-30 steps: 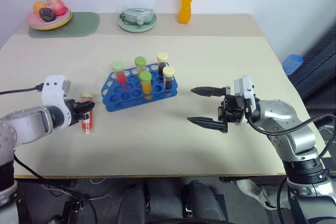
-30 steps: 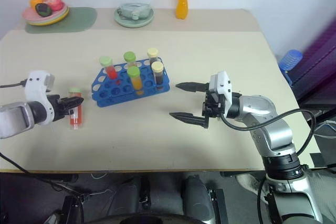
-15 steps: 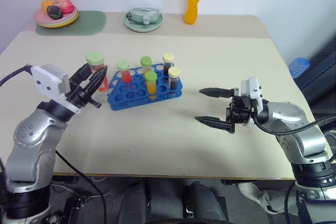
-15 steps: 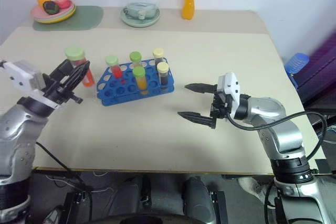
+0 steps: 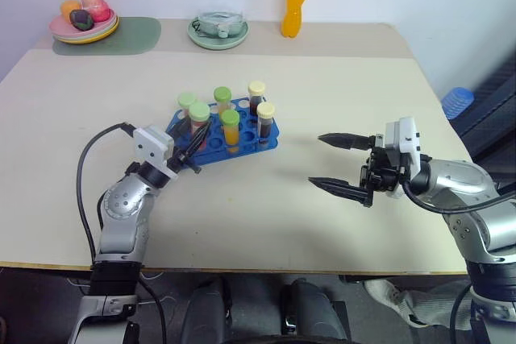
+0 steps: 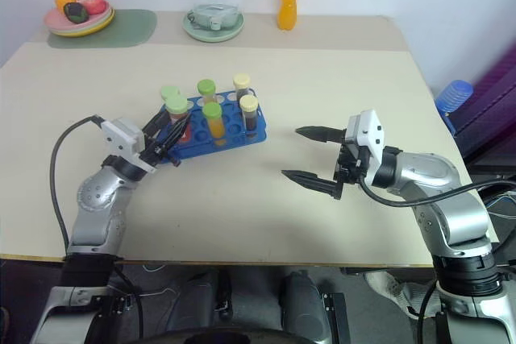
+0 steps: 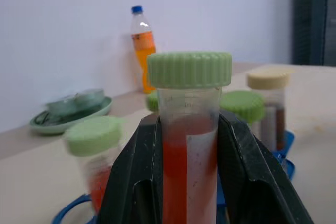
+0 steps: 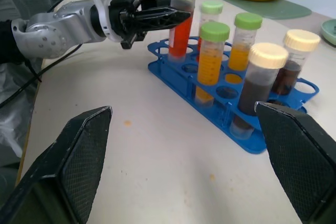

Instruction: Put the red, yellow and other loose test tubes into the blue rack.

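Two black fingers of the left gripper [image 5: 196, 136] are clamped on the red test tube [image 8: 181, 17] with the green cap, holding it upright over the near-left corner of the blue rack [image 5: 255, 144], where five other capped tubes stand. The right gripper [image 5: 343, 163] hangs above the bare table [image 5: 339, 78], well apart from the rack, its jaws spread wide and holding nothing.

No legible text. Tube [image 7: 188, 145] carries faint graduation marks and a blank white patch; bottle [image 7: 144, 51] label unreadable.
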You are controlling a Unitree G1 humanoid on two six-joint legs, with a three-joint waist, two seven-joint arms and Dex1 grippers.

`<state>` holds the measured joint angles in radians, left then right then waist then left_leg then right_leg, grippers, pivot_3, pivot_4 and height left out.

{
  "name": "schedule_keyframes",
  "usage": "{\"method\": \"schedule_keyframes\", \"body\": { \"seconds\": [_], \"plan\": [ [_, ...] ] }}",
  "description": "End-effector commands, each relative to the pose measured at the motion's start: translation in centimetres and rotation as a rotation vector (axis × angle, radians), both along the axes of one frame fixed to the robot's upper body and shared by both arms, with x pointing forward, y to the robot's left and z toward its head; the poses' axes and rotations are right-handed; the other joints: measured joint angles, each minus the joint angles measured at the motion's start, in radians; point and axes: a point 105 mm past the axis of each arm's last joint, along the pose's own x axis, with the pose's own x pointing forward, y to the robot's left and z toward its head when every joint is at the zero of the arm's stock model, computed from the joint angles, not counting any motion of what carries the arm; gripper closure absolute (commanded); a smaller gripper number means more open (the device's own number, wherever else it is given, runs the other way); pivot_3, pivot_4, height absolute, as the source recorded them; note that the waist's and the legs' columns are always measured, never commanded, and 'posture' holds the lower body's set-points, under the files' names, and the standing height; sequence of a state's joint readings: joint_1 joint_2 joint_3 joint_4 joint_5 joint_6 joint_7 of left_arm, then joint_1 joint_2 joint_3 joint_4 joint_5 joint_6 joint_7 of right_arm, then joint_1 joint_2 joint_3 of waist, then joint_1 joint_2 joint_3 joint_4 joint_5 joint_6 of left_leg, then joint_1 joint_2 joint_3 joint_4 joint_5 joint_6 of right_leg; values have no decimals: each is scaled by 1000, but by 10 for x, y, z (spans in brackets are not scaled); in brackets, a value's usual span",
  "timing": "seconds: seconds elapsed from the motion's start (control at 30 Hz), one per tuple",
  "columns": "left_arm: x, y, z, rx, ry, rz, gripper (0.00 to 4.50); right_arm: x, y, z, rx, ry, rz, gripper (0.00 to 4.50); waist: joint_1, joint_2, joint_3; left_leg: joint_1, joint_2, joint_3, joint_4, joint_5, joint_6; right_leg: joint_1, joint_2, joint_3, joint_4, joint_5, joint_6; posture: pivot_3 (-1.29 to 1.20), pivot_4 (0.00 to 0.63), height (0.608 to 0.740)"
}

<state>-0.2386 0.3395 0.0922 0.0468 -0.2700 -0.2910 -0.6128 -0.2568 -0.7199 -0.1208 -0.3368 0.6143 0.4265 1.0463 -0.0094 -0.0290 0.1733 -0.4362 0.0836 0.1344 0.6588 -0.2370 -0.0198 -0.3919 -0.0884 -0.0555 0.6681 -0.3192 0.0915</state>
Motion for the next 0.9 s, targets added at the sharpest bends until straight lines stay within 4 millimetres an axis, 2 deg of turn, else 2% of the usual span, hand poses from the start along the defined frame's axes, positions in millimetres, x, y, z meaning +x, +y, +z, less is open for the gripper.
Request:
{"method": "schedule_keyframes", "body": {
  "seconds": [0.03,0.27,0.33,0.37,0.5,0.53,0.73,0.9],
  "plan": [
    [-6,-8,-7,8,6,-39,3699,-4,-1,16,6,-58,4,0,0,0,0,0,0,0,0,0,0,0,0,0,0,0,0,0,150,740],
    [-5,-7,-15,-1,26,-14,3699,-2,2,15,15,-64,7,0,0,0,0,0,0,0,0,0,0,0,0,0,0,0,0,0,150,740],
    [-3,-5,-17,-48,67,-32,2666,-1,3,16,19,-66,9,0,0,0,0,0,0,0,0,0,1,0,0,0,0,0,0,0,150,740],
    [-3,-4,-17,-51,69,-34,2336,-1,3,16,20,-67,9,0,0,0,0,0,0,0,0,0,1,0,0,0,0,0,0,0,150,740],
    [-1,2,-17,-36,68,-4,277,1,4,16,23,-69,9,0,-1,0,0,0,0,0,0,0,0,0,0,0,0,0,0,0,150,740],
    [0,4,-18,-35,81,3,58,1,4,16,24,-70,9,0,-1,0,0,0,0,0,0,0,0,0,0,0,0,0,0,0,150,740],
    [-7,13,-12,-15,89,32,58,3,2,14,33,-66,0,0,-2,0,0,0,0,0,0,0,1,0,0,0,0,0,0,0,150,740],
    [-19,26,-7,29,104,72,58,3,-8,6,36,-47,-36,0,-2,0,0,0,0,-1,0,0,1,0,0,0,0,0,0,0,150,740]
  ]
}}
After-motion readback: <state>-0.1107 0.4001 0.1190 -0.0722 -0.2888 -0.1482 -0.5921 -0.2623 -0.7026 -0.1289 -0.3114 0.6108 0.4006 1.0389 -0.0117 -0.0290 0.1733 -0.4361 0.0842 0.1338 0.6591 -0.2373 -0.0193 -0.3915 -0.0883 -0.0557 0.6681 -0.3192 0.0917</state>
